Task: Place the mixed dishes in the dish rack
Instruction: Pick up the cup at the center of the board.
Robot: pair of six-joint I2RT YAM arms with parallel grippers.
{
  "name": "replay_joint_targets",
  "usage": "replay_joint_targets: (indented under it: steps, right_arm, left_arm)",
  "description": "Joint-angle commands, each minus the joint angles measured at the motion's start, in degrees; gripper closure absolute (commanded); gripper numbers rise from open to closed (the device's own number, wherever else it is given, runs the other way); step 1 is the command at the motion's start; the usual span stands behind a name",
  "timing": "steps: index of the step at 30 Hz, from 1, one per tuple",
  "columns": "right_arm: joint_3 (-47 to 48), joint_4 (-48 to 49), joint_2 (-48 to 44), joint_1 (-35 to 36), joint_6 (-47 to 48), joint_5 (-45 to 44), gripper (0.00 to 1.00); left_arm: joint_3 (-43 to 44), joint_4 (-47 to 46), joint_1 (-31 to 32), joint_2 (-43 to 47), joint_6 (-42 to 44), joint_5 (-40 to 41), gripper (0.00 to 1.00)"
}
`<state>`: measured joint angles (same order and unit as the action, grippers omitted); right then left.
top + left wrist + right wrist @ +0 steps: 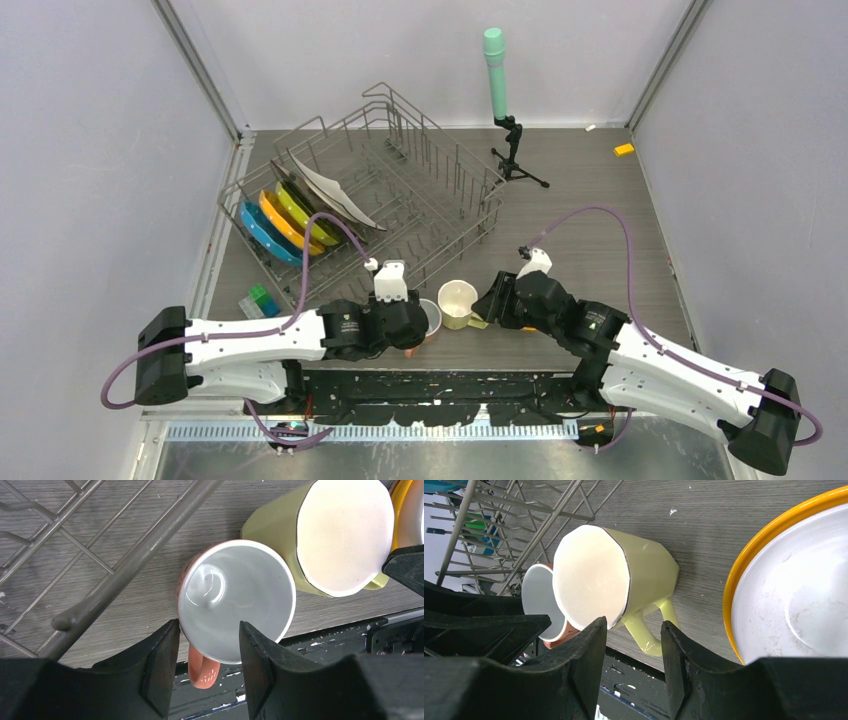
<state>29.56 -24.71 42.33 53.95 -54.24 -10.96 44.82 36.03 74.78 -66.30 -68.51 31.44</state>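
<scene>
The pink mug [235,600] is being shown standing upright on the table [600,230], close to its near edge. Its handle is pointing to the near side, and it is just beside the near edge of the dish rack [400,200]. The pale-yellow mug [591,575] is being shown upright right beside it on the right; whether the two are touching cannot be told. An orange-rimmed bowl [794,590] with a white inside is being shown further right, apart from the yellow mug. In the left part of the rack, a blue plate [262,232], an orange plate [283,222], a yellow-green plate [303,212] and a white square plate [335,192] are being held on edge between the tines, in a row from near to far.

The pink mug is being straddled from above by the left fingers [160,670], which are being held partly apart with the handle showing in the gap; contact cannot be told. The right fingers [584,670] are also being held partly apart over the near side of the yellow mug, with its handle showing loose in the gap.

A small blue-green box [262,298] is being shown left of the rack's near corner. A green-topped cylinder [496,75] on a black tripod is being shown at the far side, right of the rack.
</scene>
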Motion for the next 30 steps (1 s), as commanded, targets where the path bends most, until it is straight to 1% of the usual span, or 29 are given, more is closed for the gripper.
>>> replay_joint_targets:
  steps: [1,3,6,12,15,19,23,24,27,30]
  right_arm:
    - [1.4,2.7,1.3,0.4,0.1,-1.1,0.51]
    - [1.9,2.8,2.3,0.4,0.4,-0.9,0.51]
    - [2.5,2.7,3.4,0.4,0.6,-0.2,0.51]
    - [2.6,2.7,4.0,0.4,0.5,0.2,0.51]
    - [2.3,2.7,3.3,0.4,0.2,-0.1,0.51]
    - [2.2,2.7,2.7,0.4,0.0,-0.3,0.51]
    - [2.2,2.7,2.9,0.4,-0.1,-0.1,0.5]
    - [2.2,2.7,2.9,0.4,-0.1,-0.1,0.5]
    - [2.1,2.8,3.0,0.4,-0.1,0.3,0.5]
    - [1.6,3.9,2.5,0.4,-0.1,0.9,0.46]
  left_arm:
    - [-3.5,1.4,-1.0,-1.2,-3.0,3.1,0.51]
    - [-4.0,0.9,-1.0,-1.8,-3.3,2.6,0.51]
    - [-4.2,1.2,-1.0,-3.1,-3.5,2.4,0.54]
    - [-3.5,2.8,-1.0,-3.6,-3.2,3.2,0.68]
    - [-3.3,3.5,-1.0,-2.8,-2.8,3.8,0.72]
    - [-3.1,3.5,-1.0,-2.0,-1.9,4.1,0.83]
    - [-2.1,3.0,-1.0,-2.0,0.6,3.8,0.95]
    - [-1.8,2.8,-1.0,-2.0,1.4,3.5,0.99]
    - [-0.8,2.1,-1.0,-1.8,3.4,2.7,1.0]
    - [-0.5,0.7,-1.0,-0.6,5.5,1.8,1.0]
